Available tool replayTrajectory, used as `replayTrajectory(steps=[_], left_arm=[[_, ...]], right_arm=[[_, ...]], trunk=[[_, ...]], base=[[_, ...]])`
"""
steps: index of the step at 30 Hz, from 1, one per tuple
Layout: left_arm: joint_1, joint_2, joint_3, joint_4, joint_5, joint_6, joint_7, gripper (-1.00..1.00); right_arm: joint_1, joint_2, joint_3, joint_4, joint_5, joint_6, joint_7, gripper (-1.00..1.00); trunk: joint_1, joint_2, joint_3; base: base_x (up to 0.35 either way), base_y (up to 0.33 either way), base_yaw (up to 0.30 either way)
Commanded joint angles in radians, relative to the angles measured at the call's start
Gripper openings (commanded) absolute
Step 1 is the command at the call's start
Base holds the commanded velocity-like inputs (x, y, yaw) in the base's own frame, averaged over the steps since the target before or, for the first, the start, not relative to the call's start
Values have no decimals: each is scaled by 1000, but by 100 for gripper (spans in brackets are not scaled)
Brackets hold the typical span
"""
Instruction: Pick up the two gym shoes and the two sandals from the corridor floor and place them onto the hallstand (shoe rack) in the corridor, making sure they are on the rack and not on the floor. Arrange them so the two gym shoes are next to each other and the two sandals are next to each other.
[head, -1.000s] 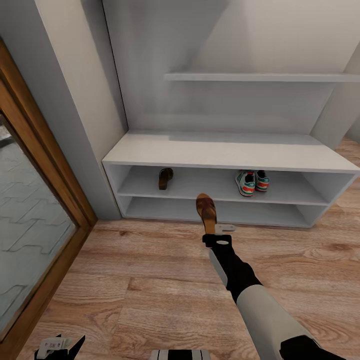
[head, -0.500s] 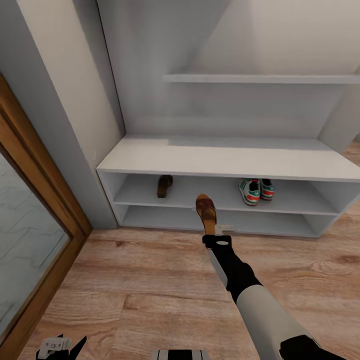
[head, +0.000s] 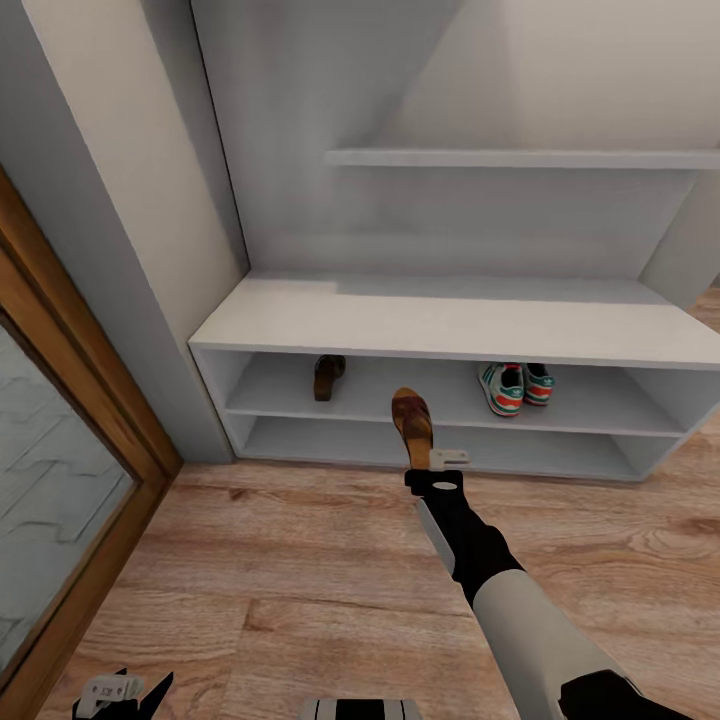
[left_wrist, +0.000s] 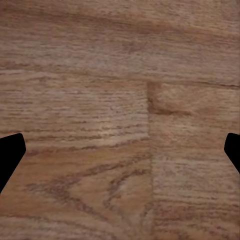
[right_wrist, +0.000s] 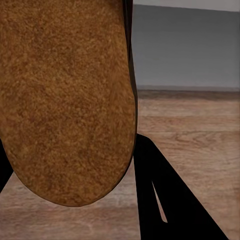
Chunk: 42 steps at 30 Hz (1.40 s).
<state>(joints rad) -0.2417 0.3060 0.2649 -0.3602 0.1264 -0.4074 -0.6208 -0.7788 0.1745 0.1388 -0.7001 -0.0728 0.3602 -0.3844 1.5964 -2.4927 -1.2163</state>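
**Right pincer holds a sandal in front of the shoe rack**

The right pincer (head: 432, 462) pinches the heel end of a brown sandal (head: 412, 424), which points away from the arm toward the rack. In the right wrist view the sandal's tan footbed (right_wrist: 65, 100) looms close, with one dark finger (right_wrist: 165, 200) beside it and wood floor beneath.

Beyond it stands the white shoe rack (head: 450, 325), with a flat top, two open shelf levels and a floating wall shelf (head: 510, 158) above. The second sandal (head: 328, 376) lies on the upper shelf level toward its left end. The two sneakers (head: 515, 385) sit side by side on the same level further right, well apart from that sandal.

The left pincer (head: 120, 692) hangs low over the wood-plank floor (head: 250, 560); the left wrist view shows its dark fingertips (left_wrist: 10, 155) spread wide with bare planks between them.
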Motion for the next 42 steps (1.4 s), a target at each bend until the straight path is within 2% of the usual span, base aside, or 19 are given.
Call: replayTrajectory(steps=[1,18,42], left_arm=[[-1,0,4,1,7,2,-10,100],[-1,-2,2,1,6,2,-10,100],[-1,-2,2,1,6,1,-11,100]], right_arm=[[0,0,3,-1,-11,3,-9,-100],[0,0,2,1,-13,2,-8,-100],[0,0,1,2,-12,2,-9,-100]], trunk=[[0,0,-1],[0,0,-2],[0,0,-28]], base=[[2,0,0],[0,0,8],[0,0,160]])
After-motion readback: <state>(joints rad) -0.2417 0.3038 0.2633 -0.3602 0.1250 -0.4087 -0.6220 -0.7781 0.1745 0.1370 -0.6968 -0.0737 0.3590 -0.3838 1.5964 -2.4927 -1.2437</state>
